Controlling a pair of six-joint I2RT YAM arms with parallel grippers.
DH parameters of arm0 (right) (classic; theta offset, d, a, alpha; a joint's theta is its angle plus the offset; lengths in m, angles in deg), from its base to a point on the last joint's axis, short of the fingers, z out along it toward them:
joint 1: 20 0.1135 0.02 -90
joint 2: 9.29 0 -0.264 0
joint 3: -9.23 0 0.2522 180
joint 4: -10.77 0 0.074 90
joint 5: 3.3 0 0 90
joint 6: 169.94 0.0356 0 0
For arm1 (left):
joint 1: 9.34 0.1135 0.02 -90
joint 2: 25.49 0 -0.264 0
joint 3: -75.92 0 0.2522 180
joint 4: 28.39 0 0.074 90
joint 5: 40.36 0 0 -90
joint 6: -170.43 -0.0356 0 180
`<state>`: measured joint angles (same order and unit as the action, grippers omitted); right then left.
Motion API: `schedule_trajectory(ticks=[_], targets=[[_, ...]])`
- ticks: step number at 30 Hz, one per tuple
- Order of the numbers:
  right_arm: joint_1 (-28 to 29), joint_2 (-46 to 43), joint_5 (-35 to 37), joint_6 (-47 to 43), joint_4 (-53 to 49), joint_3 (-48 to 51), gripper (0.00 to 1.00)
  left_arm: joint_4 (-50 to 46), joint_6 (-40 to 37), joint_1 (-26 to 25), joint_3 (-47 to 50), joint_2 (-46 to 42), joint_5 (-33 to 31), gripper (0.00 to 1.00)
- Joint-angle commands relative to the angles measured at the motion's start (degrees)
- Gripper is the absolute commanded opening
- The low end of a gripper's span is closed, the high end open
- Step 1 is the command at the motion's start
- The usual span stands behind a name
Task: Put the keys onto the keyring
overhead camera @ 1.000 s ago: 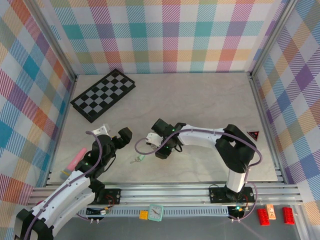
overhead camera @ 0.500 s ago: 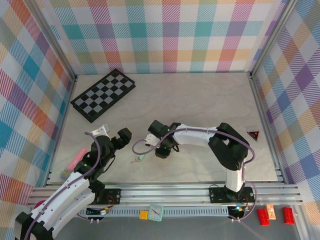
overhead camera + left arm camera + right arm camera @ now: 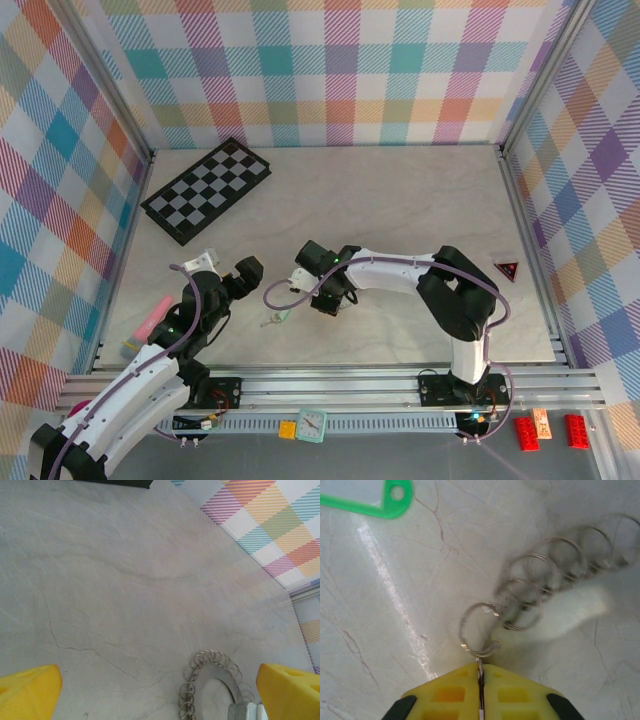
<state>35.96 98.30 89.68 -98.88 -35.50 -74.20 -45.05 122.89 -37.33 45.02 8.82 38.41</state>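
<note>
Chessboard [image 3: 207,188] up and left of the keyring [image 3: 204,657], well apart from it, lying at a slant. Pink strip [image 3: 150,320] far left of the keyring, at the left edge of the table [image 3: 400,200].

Left gripper [image 3: 228,270] left of the keyring, jaws spread wide, holding nothing. From the left wrist, yellow pads [image 3: 27,690] in the two bottom corners, bare marble and the keyring's upper arc between them. Arc nearer the right-hand pad, touching neither.

Keys [image 3: 273,318] just left of the keyring, flat on the table between the two grippers and apart from both. From above, no more than a small pale-green speck with a thin silver bit. From the right wrist, a bright green tag [image 3: 370,502] with a small eyelet, up and left of the keyring's loops and not touching them.

Keyring itself flat on the marble, a chain of overlapping wire loops curving away to the upper right.

Right gripper [image 3: 481,680] at the keyring's near end, yellow fingers pressed together, pinching the thin wire just below the end loop.

Red triangle [image 3: 508,268] far right of the keyring, near the table's right edge.
</note>
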Motion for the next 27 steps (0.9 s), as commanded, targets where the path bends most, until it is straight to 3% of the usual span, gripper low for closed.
schedule_trajectory(ticks=[1,11,18,27], targets=[[0.44,-0.42,-1.20,-0.13,-1.28,-1.14,0.05,-0.09,0.25,-0.49,-1.23,-0.64,-0.20,0.99],[0.44,-4.46,-3.71,-0.44,-0.66,0.16,0.00,-0.10,-2.88,-0.49,-1.97,-0.64,0.70,0.99],[0.31,-12.33,-7.38,-3.90,10.18,6.91,0.00,0.01,-16.40,-0.49,-6.57,2.35,5.08,0.95],[-2.33,-20.38,-16.35,-5.41,23.95,13.87,0.00,-4.54,-35.90,-0.49,-19.47,12.14,15.78,0.86]])
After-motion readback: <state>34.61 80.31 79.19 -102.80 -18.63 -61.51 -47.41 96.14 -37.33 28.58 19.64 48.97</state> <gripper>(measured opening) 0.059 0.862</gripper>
